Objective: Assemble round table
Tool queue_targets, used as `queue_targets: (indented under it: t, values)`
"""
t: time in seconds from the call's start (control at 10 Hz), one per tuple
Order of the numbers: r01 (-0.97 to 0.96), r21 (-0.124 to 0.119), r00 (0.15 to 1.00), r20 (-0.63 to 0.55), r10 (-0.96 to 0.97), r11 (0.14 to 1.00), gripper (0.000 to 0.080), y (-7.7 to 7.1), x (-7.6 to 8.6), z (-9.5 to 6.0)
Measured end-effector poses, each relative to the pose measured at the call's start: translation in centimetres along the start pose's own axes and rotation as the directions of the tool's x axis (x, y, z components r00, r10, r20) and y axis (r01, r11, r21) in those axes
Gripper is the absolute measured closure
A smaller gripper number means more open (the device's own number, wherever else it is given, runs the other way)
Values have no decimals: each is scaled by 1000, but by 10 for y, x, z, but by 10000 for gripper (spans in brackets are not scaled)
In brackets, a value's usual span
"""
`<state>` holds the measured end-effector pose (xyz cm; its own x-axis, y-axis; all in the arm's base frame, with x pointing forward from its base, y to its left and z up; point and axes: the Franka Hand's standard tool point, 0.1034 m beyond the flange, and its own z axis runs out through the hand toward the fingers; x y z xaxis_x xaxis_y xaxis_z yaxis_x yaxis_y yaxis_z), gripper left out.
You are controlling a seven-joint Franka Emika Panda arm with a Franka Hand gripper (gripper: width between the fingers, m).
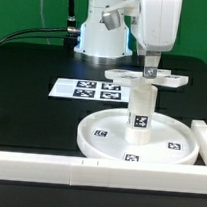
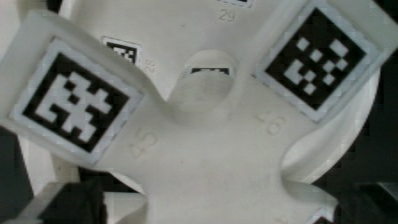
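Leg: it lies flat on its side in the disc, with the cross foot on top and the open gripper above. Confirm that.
Not quite. The exterior view shows the leg standing upright in the middle of the disc, not lying on its side. The rest holds: the cross foot sits on top of it, and the open gripper is just above.

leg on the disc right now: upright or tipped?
Upright. In the exterior view the cylinder leg stands vertical at the centre of the round disc, with the cross-shaped foot at its top.

I see the white plastic cross-shaped foot [image 2: 210, 135] filling my wrist view, black-white square tags [image 2: 75, 92] on two arms.
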<state>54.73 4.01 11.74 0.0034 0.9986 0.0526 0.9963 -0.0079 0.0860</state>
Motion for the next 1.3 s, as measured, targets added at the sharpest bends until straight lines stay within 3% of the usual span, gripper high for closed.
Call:
queue_targets:
  t: [0.7,0.9,1.3]
  values:
    - [-4,15,1000,-1,4,1000,151,-4,2,9]
    - [-9,17,1000,0,9,1000,354,-4,0,9]
    - [-29,18,1000,0,29,999,354,-3,0,9]
